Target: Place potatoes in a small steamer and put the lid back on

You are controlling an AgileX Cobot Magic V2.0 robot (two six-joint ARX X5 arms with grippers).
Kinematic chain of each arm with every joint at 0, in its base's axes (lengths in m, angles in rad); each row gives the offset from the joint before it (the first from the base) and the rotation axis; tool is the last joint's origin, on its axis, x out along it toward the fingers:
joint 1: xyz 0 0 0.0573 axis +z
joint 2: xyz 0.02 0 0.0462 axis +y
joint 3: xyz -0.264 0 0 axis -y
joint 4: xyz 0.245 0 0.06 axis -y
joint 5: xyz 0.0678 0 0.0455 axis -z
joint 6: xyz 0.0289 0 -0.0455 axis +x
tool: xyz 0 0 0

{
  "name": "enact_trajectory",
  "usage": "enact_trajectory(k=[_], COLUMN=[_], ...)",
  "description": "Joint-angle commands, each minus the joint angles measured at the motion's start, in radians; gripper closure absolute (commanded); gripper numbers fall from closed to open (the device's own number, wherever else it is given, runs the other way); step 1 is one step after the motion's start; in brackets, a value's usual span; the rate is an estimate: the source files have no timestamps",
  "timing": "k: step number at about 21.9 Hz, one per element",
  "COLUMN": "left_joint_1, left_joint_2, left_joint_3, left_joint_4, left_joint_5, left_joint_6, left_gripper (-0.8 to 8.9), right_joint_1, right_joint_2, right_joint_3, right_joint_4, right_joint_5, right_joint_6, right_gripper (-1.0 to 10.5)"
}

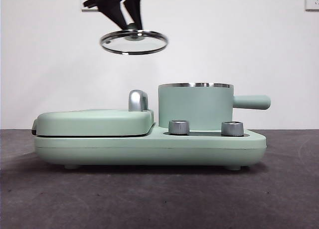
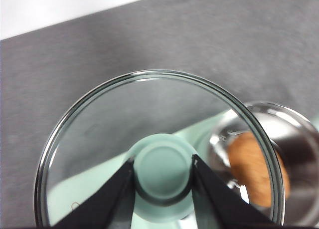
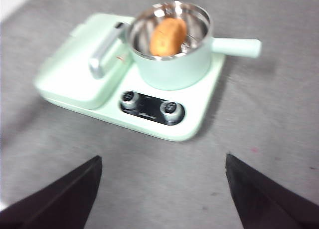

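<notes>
Nearest, toward the front edge of the grey tabletop [image 1: 159, 199]: right gripper [image 3: 162, 189], jaws spread wide with only bare tabletop between them, holding nothing, high above and short of the appliance. Next, further in: one mint-green cooker base [image 1: 149, 146], with two steel dials [image 1: 179, 127] side by side on its front. On its left half, one flat griddle cover [image 1: 94, 121] with one steel handle [image 1: 138, 100]. On its right half, one small steamer [image 1: 195, 107], upright, uncovered, its single stubby handle [image 1: 251, 102] pointing right. Inside, one potato [image 3: 168, 37], orange-brown, lying in the steel interior. Above, over the cover's right end and left of the steamer, clear of everything: one lid [image 1: 133, 42], tilted a little, carried in the air. Clamped on its one green knob [image 2: 163, 171]: left gripper [image 2: 163, 175], a jaw pressed to each side of the knob. Beyond, a white wall
</notes>
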Motion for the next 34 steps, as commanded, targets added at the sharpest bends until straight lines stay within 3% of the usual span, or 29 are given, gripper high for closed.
enact_trajectory(k=[1, 5, 9, 14, 26, 34], left_joint_1=[-0.043, -0.102, -0.187, -0.246, -0.269, -0.270], left_joint_2=[0.003, 0.005, 0.022, 0.090, 0.187, 0.210], left_joint_3=[0.040, 0.040, 0.040, 0.040, 0.040, 0.040], left_joint_4=[0.016, 0.017, 0.035, 0.062, 0.110, 0.097], left_joint_5=[0.006, 0.006, 0.002, -0.016, -0.123, -0.125], left_joint_6=[-0.006, -0.006, -0.005, -0.005, -0.029, -0.044], left_gripper=[8.00, 8.00, 8.00, 8.00, 8.00, 8.00], right_joint_1=[0.007, 0.007, 0.007, 0.007, 0.007, 0.007], right_joint_2=[-0.007, -0.007, -0.007, -0.007, -0.007, -0.007], right_joint_3=[0.008, 0.008, 0.008, 0.008, 0.008, 0.008], right_joint_4=[0.013, 0.016, 0.072, 0.071, 0.071, 0.071], right_joint_5=[-0.027, -0.041, -0.105, -0.105, -0.104, -0.104], right_joint_6=[0.032, 0.032, 0.029, 0.024, 0.025, 0.029], right_gripper=[5.5, 5.5, 5.5, 5.5, 5.5, 5.5])
